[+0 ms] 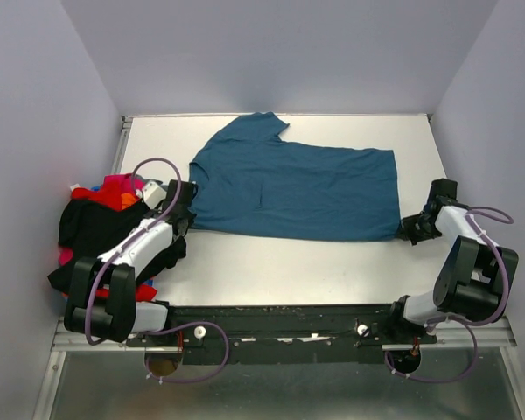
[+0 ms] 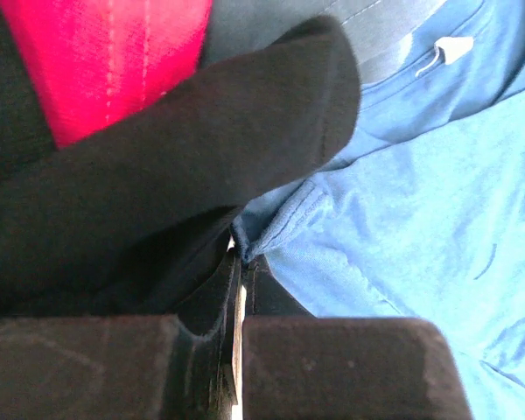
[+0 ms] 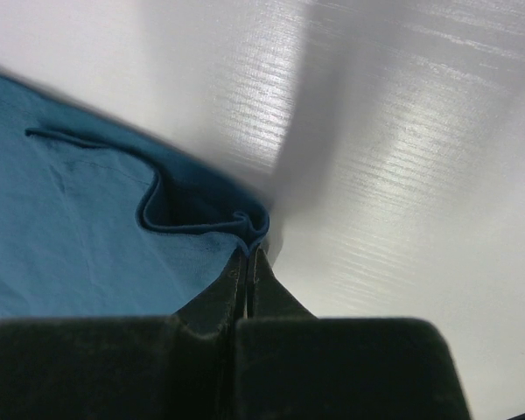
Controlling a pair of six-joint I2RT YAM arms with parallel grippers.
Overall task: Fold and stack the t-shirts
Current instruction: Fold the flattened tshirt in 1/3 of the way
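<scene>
Beside left hand (image 2: 242,261), heaped shirts (image 1: 109,194), black shirt (image 2: 184,157) crowding teal shirt (image 1: 297,188)

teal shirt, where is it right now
In the top view the teal shirt lies spread across the table, near corners pinched by the left gripper and right gripper, shirt pile to its left.

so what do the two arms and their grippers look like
Both arms are alike: the left arm and right arm have white link shells with black joints and bases, each trailing a looped mauve cable. The left gripper and right gripper are matte black, with fingers tapering to thin tips.
</scene>
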